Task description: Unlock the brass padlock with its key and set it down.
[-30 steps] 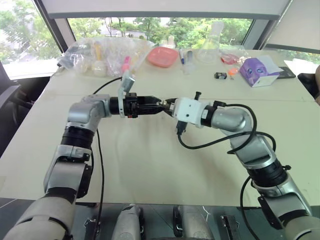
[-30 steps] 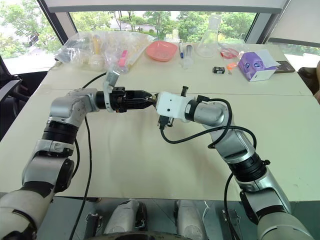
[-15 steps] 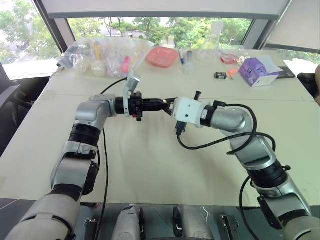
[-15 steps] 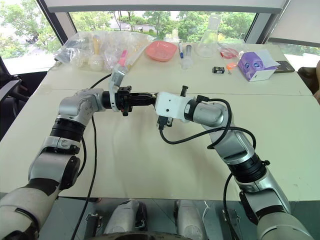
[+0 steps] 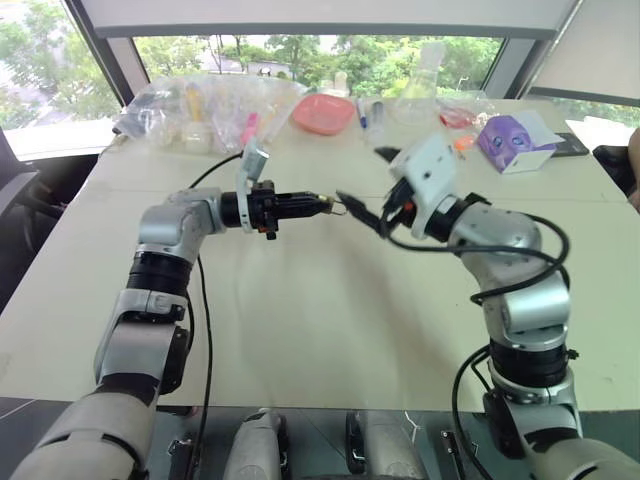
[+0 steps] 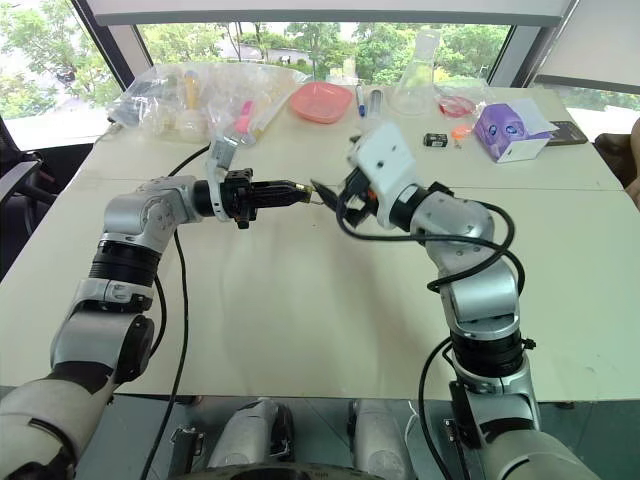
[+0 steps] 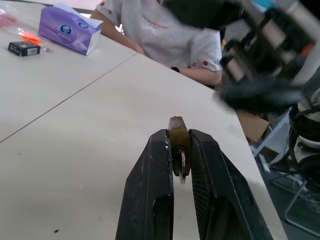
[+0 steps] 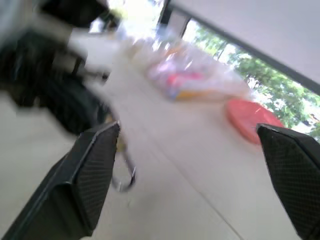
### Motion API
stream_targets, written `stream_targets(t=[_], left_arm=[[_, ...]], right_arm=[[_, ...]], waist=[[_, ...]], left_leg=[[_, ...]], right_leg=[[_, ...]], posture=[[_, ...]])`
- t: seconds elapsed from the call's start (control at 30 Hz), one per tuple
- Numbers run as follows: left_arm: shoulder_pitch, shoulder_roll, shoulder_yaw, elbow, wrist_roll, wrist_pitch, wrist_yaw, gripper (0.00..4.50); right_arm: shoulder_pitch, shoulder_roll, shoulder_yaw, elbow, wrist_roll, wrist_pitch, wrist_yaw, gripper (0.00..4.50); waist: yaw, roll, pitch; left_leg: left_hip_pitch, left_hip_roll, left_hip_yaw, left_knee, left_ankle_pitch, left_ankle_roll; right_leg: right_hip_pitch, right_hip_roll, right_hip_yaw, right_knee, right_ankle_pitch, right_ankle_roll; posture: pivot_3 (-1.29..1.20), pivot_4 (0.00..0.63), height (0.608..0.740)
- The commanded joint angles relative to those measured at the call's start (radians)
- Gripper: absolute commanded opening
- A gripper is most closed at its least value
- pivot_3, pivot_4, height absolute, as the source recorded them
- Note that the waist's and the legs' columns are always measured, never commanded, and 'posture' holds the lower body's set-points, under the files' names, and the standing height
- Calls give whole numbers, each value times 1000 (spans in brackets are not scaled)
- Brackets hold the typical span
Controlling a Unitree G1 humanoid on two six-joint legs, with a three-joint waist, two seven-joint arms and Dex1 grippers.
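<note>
Left gripper (image 7: 180, 150) is held above the table (image 5: 300, 330), pointing toward the robot's right, with both black fingers pressed onto the brass padlock (image 7: 178, 137). Lock sits right at the fingertips, clear of the tabletop, with the table surface well below it. Body: small dull brass-brown block, rounded on its outer end, narrower than either finger. A thin greyish metal loop (image 7: 183, 167) sticks out from the body past the fingertips, toward the right gripper; whether it is latched I cannot tell.

Right gripper (image 8: 187, 165) is just beside the lock's outer end, fingers spread wide with nothing between them. In its wrist view a thin metal ring (image 8: 125, 177) hangs near one finger, blurred; cannot tell if it touches.

Far side of the table, near the window:
- clear plastic bag (image 5: 200, 105), heaped, holding pale bottle-like and pink items; contents not separable.
- red shallow dish (image 5: 325, 113), interior not readable.
- glass flask (image 5: 420, 95), upright, appears clear.
- purple tissue box (image 5: 515, 143), white tissue sticking out of the top.
- small black object with an orange bit beside it (image 5: 442, 151), between the flask and the tissue box.

Person in a white shirt (image 7: 165, 35) is seated at the table edge, forearm on the surface.
</note>
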Motion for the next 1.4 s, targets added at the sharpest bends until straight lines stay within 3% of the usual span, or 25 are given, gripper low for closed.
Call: stream_targets(t=[0.03,0.5,0.87,1.0,1.2,1.4], left_arm=[[-4,-5,51,-51,-53,31,23,0],[52,10,59,-184,-133,115,43,0],[58,12,44,-185,-116,78,45,0],[59,1,22,-156,-87,43,58,0],[71,-78,-14,-110,-48,18,136,0],[108,-148,-117,-38,27,48,166,0]], right_arm=[[8,-9,11,-33,12,15,-41,4418],[39,-16,47,44,49,4,-104,4418],[39,-21,51,7,185,167,-75,4418],[59,-108,24,-32,174,197,-88,4418],[202,-385,27,-222,257,265,60,4418],[225,-477,1,-279,316,321,79,4418]], waist=[[2,0,0],[-1,0,0],[0,0,0],[4,0,0],[7,0,0],[-1,0,0]], left_leg=[[0,0,0,0,0,0],[0,0,0,0,0,0],[0,0,-1,0,0,0],[0,0,-1,0,0,0],[-1,-1,-1,0,-2,3],[1,-1,-1,0,-4,7]], right_leg=[[0,0,0,0,0,0],[0,0,0,0,0,0],[0,0,0,0,0,0],[0,0,0,-1,0,0],[1,-1,0,-3,0,0],[1,0,1,-2,0,0]], posture=[[0,150,733],[0,150,733],[0,150,733],[0,150,733],[0,150,733],[0,150,733]])
